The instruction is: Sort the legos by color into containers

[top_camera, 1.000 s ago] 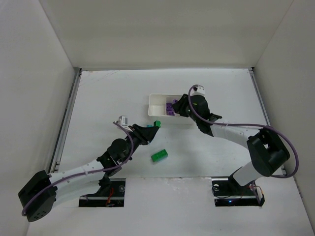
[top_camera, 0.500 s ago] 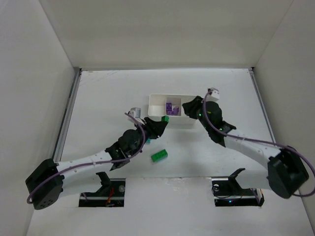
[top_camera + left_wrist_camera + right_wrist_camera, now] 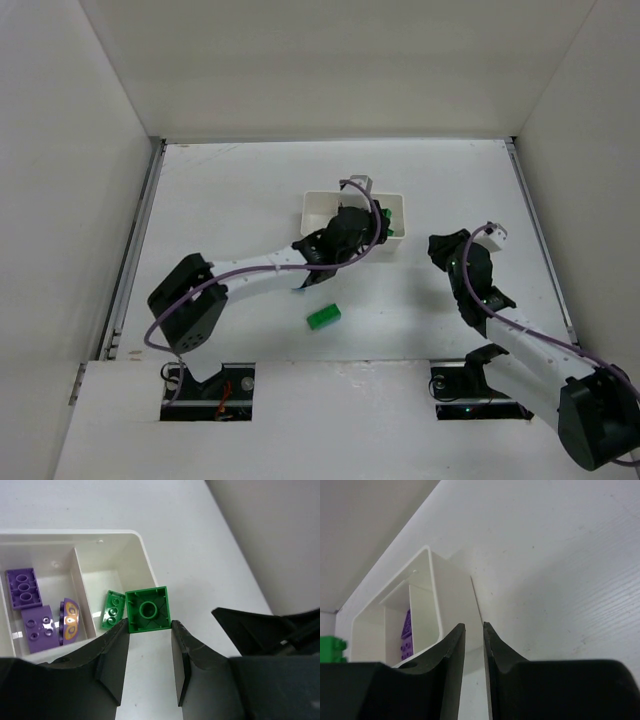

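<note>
My left gripper (image 3: 383, 228) reaches over the white tray (image 3: 318, 203) and is shut on a green lego (image 3: 147, 610), held by its sides above the right compartment's near wall. In the left wrist view (image 3: 148, 625) a second green lego (image 3: 113, 611) lies in that compartment. Purple legos (image 3: 22, 587) lie in the middle one. A further green lego (image 3: 323, 317) lies on the table in front of the tray. My right gripper (image 3: 441, 247) is empty beside the tray's right end, jaws almost touching (image 3: 472, 626). A bit of a cyan lego shows beside my left arm.
White walls enclose the table on three sides. The left arm (image 3: 270, 268) stretches diagonally across the table's middle. The tray's outer corner (image 3: 445, 595) stands just ahead of the right fingers.
My left gripper carried the green lego from in front of the tray to over its right compartment. My right gripper drew back from the tray, to the right and nearer the base.
</note>
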`<act>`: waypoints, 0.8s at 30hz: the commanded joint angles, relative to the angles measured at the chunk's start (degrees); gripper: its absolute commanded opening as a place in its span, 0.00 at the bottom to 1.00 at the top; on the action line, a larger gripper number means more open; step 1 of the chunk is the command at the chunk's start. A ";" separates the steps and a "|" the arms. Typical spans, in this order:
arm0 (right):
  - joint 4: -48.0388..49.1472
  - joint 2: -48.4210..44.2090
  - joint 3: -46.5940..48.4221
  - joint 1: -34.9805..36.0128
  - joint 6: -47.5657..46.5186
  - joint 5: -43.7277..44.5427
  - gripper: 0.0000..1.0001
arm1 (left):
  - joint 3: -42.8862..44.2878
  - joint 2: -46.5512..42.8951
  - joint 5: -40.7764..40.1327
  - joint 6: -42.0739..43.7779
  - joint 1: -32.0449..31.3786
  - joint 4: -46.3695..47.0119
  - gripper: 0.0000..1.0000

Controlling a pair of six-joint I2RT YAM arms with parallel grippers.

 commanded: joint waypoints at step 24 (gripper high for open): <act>5.89 -0.64 -0.57 0.47 1.87 -2.44 0.42 | 20.68 13.85 -2.14 8.61 1.28 -11.66 0.56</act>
